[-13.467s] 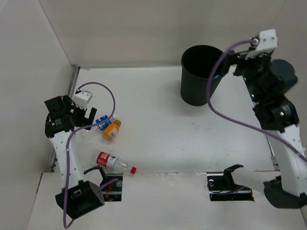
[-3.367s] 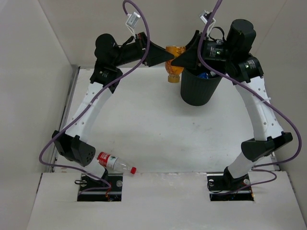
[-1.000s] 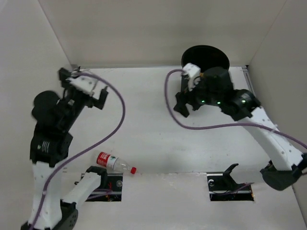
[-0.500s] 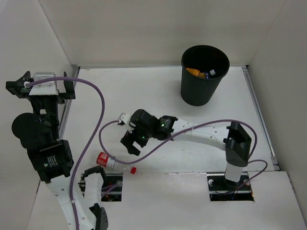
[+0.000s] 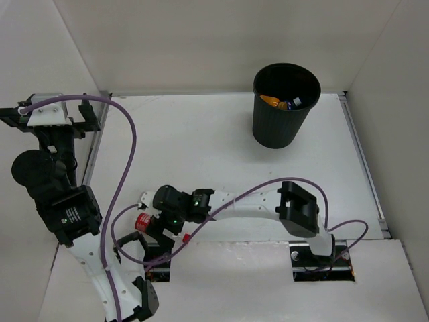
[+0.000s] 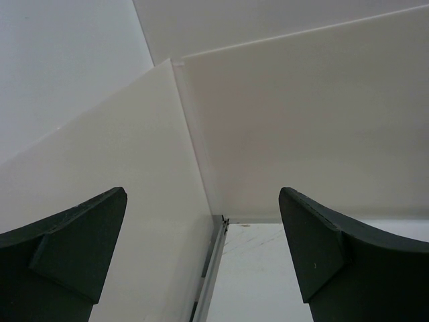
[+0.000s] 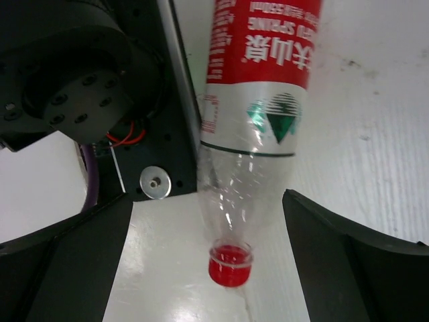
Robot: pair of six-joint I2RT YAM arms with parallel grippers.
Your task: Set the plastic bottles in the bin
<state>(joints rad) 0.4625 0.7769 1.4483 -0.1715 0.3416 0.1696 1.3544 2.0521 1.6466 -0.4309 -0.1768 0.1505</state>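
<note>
Right arm reaching for the red-label bottle (image 7: 261,87) lying at the near left of the table (image 5: 201,147).
The bin (image 5: 278,131) at the far right holds an orange bottle (image 5: 270,101). The left gripper (image 6: 204,255) is raised, fingers apart and empty. The right gripper (image 7: 211,258) hovers with its fingers apart astride the bottle's neck. It likely needs to lower and close next.

Clear bottle (image 7: 257,127) with red label and cap; black bin (image 5: 271,131).

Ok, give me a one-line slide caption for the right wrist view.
Right tool, open, lined up over the red-labelled clear bottle lying on the white table, red cap toward the wrist.
</note>
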